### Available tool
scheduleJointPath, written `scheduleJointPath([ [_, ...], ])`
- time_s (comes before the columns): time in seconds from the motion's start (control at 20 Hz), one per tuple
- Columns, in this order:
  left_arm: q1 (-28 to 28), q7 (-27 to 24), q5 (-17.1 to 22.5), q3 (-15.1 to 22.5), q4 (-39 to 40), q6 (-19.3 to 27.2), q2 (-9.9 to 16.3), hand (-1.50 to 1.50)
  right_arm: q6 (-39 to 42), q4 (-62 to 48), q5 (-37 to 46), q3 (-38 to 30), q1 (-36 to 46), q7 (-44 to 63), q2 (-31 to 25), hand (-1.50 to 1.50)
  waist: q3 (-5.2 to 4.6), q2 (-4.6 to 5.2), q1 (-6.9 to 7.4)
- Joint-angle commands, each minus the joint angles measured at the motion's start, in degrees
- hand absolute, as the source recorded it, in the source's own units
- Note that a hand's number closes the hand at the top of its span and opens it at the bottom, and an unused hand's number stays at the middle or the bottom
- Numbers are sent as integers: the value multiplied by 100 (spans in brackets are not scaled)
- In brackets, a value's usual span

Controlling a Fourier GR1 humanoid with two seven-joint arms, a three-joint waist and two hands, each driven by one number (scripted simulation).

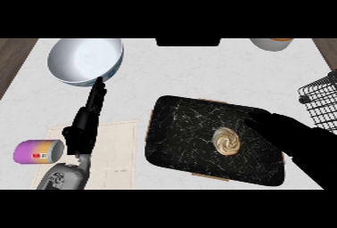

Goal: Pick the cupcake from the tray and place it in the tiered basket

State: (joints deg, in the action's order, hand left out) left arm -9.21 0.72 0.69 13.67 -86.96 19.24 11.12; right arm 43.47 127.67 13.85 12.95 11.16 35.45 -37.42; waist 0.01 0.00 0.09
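The cupcake sits on the dark tray on the bench, untouched. The right hand hovers just beside it over the tray's right part; I cannot tell how its fingers stand. The left hand rests with fingers straight and pressed together, pointing toward the white bowl. The wire basket stands at the right edge, and a can lies at the left.

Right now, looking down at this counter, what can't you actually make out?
All in the head view:
- Wire basket: cut off by the right edge, so its tiers don't show.
- Cup at the top: only its lower part is in view.
- Right hand: a dark shape over the black tray; how its fingers stand is unclear.
- Can: label too small to read.
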Motion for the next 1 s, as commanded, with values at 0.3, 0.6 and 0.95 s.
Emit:
scheduleJointPath([
  [0.3,12,110,-132,-279,-209,-261,-76,0,-182,-772,1734,248,124,-1073,440,-150,1,0,9],
  [0.6,127,361,-520,-117,-435,-182,-335,0,-119,-807,2043,57,-142,-1075,802,-150,-1,-3,-1],
  [0.95,-181,184,-499,-449,9,-426,-476,0,-70,-1109,2476,117,-457,-1594,999,-150,-1,0,-19],
])
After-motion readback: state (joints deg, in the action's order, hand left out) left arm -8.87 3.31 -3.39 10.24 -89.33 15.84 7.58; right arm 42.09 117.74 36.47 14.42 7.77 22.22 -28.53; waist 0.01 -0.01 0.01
